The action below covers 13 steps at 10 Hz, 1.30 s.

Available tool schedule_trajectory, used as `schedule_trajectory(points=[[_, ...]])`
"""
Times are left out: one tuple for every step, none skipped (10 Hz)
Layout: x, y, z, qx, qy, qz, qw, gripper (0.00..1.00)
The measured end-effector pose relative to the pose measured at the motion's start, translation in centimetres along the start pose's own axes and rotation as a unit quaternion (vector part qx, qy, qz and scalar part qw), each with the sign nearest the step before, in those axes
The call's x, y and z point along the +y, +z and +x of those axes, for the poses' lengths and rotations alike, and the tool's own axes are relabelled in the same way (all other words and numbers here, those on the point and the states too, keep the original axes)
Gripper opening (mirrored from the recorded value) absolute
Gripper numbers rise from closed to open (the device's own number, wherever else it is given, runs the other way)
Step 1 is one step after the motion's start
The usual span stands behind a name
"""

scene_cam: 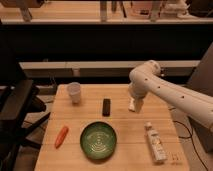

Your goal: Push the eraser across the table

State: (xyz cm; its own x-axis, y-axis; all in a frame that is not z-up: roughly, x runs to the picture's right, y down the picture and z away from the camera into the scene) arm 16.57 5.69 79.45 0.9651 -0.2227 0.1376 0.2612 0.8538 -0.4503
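Observation:
The eraser (106, 106) is a small black block lying on the light wooden table (125, 122), near its middle and toward the back. My gripper (134, 105) hangs from the white arm (165, 92) and points down at the table. It is to the right of the eraser, about a hand's width away and not touching it. Nothing shows in the gripper.
A white cup (74, 92) stands at the back left. A green bowl (99, 140) sits in front of the eraser, an orange carrot (61, 136) to its left. A white bottle (155, 142) lies at the front right. A dark chair (17, 107) stands off the table's left edge.

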Motion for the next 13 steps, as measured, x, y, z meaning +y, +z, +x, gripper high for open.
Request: schedule_trajectory(points=[[0.0, 0.1, 0.0, 0.0, -0.001, 0.0, 1.0, 0.62], [-0.2, 0.1, -0.1, -0.001, -0.002, 0.0, 1.0, 0.58], [-0.2, 0.1, -0.1, -0.001, -0.003, 0.0, 1.0, 0.56], [-0.3, 0.2, -0.2, -0.002, -0.004, 0.0, 1.0, 0.54], [-0.3, 0.3, -0.1, -0.003, -0.004, 0.0, 1.0, 0.43], [-0.3, 0.4, 0.0, -0.003, -0.004, -0.001, 1.0, 0.33], [-0.3, 0.6, 0.1, -0.003, -0.004, -0.002, 1.0, 0.25], [-0.2, 0.8, 0.2, -0.004, -0.003, -0.004, 1.0, 0.14], [-0.3, 1.2, 0.1, -0.005, -0.003, -0.005, 1.0, 0.06], [-0.4, 1.5, 0.0, -0.006, -0.004, -0.005, 1.0, 0.03], [-0.4, 2.1, 0.0, -0.006, -0.004, -0.007, 0.9999, 0.02], [-0.3, 2.9, 0.1, -0.006, -0.003, -0.011, 0.9999, 0.02], [-0.2, 3.4, 0.3, -0.006, -0.001, -0.013, 0.9999, 0.02]])
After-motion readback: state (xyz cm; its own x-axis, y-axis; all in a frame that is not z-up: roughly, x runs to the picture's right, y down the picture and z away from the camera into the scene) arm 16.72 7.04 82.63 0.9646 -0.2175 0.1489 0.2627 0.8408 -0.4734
